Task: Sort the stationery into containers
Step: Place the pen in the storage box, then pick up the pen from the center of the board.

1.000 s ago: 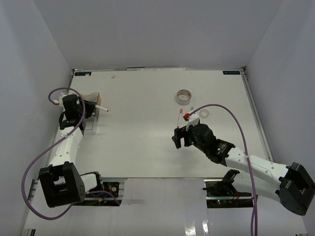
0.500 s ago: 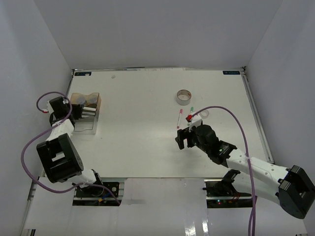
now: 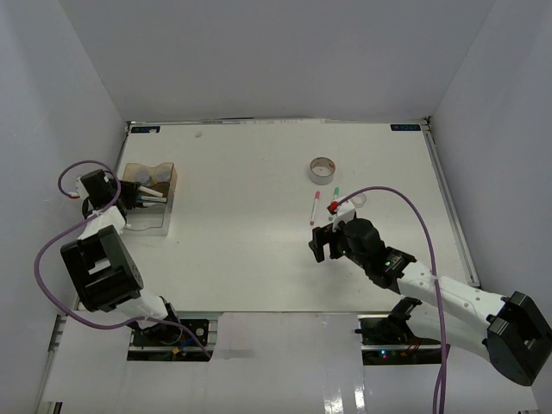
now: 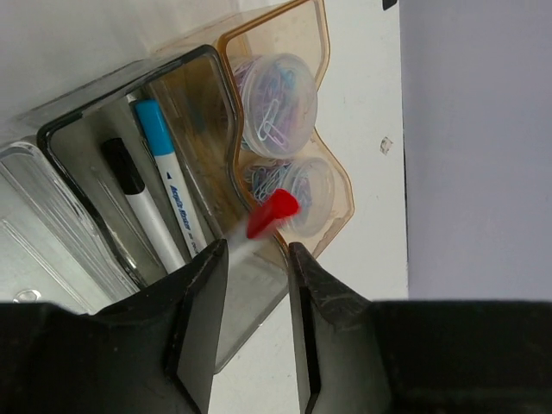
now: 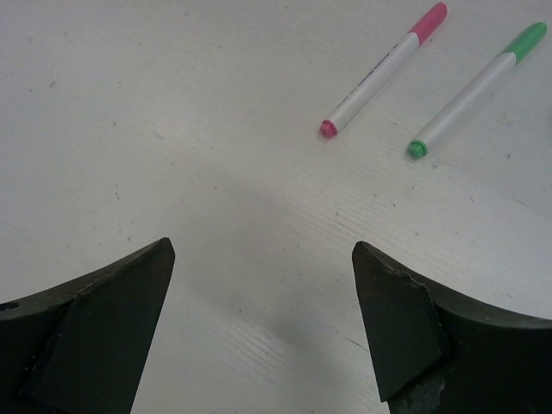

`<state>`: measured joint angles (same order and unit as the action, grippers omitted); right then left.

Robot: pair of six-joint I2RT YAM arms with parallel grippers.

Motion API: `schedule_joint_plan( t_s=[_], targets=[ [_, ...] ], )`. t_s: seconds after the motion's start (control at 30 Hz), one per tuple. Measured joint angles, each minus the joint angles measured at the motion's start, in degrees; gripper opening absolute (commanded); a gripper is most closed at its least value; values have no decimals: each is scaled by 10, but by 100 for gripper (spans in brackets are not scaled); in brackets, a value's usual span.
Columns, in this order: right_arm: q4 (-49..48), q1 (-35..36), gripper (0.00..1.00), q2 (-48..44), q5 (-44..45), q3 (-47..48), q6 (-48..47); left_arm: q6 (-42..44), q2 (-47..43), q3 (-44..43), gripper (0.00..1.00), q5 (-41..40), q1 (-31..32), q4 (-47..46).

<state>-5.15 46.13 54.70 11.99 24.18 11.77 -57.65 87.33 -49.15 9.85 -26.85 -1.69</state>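
The amber box (image 4: 332,185) lies below my left gripper (image 4: 256,250). Its far compartment holds two clear jars (image 4: 278,91) of paper clips. The middle compartment holds the black-capped marker (image 4: 129,185) and the blue-capped marker (image 4: 168,177). A blurred red-capped marker (image 4: 272,214) is at my left fingertips, whose jaws stand apart. My right gripper (image 5: 260,250) is open and empty over bare table, with the pink marker (image 5: 384,69) and the green marker (image 5: 479,88) ahead of it. In the top view the box (image 3: 159,226) sits at the far left and the pink marker (image 3: 314,208) beyond my right gripper (image 3: 323,243).
The large tape roll (image 3: 323,170) lies at the back of the table's middle. The small tape roll (image 3: 357,200) lies beside my right arm. White walls close in the table on three sides, and the box sits near the left edge.
My left arm has swung left from above the box to its left side. The red-capped marker went from sticking out over the table to the box. My right arm barely moved.
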Motion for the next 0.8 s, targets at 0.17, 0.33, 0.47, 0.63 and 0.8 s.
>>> schedule_joint_plan(
  t_s=[0.17, 0.33, 0.47, 0.63, 0.8],
  targets=[
    [-2, 0, 90, 0, 2, -1, 0, 2, 9, 0, 56, 2, 0, 0],
    [-3, 0, 90, -6, 19, -5, 5, 5, 10, -4, 70, 8, 0, 12],
    [3, -8, 92, -6, 49, -4, 18, 22, -19, -4, 85, 19, 0, 41],
    [42, -54, 96, 31, 85, 21, 52, 89, -105, -5, 97, 50, 6, 75],
    [71, -102, 100, 99, 108, 71, 80, 206, -190, -10, 98, 61, 86, 131]
  ],
)
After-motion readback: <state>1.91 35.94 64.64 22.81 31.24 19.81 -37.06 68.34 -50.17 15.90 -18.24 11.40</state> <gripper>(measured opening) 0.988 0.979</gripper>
